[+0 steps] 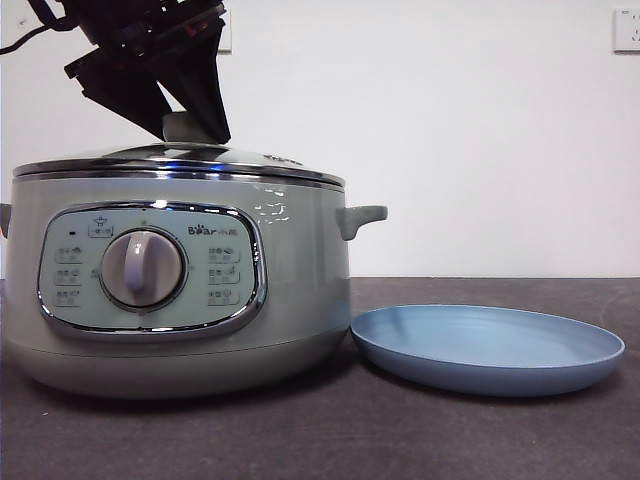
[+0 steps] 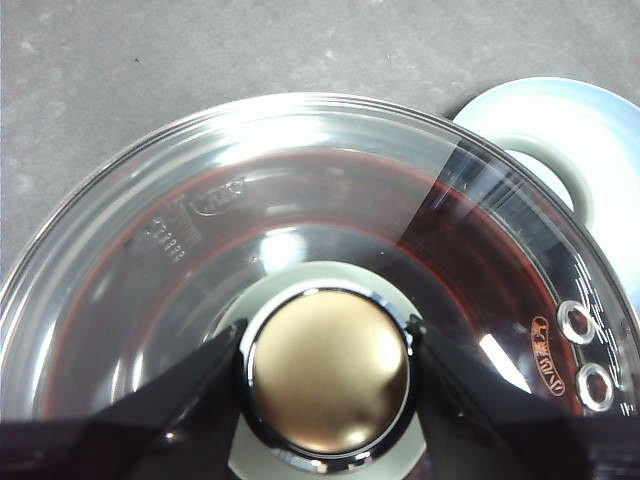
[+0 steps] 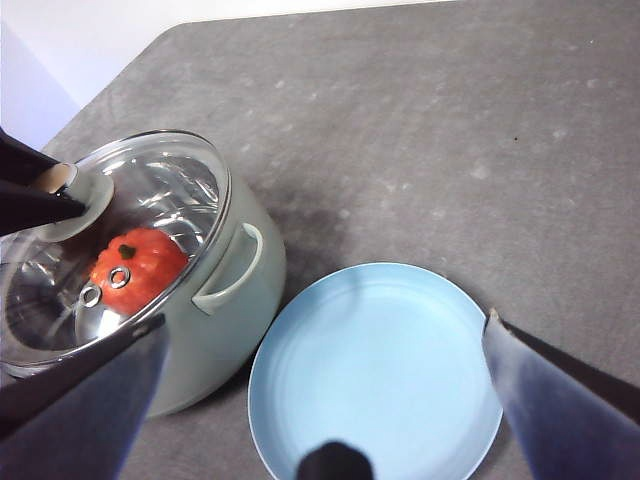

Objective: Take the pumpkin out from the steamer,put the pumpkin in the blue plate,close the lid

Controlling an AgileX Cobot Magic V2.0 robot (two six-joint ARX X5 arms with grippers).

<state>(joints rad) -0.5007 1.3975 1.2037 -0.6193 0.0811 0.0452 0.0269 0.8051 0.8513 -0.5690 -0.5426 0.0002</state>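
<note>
The sage-green steamer (image 1: 290, 300) stands at the left with the glass lid (image 1: 250, 160) seated on it. My left gripper (image 1: 193, 132) comes down from the top left and is shut on the lid's knob (image 2: 325, 370), one jaw on each side. The orange-red pumpkin (image 3: 150, 262) lies inside the steamer (image 3: 235, 300), seen through the lid (image 3: 160, 190). The blue plate (image 1: 490, 345) lies empty on the table right beside the steamer. My right gripper (image 3: 325, 318) is open and empty, high above the blue plate (image 3: 380, 370).
The dark grey table (image 3: 450, 130) spreads behind and to the right of the plate. The steamer's side handle (image 1: 360, 217) sticks out toward the plate. A white wall stands behind the table.
</note>
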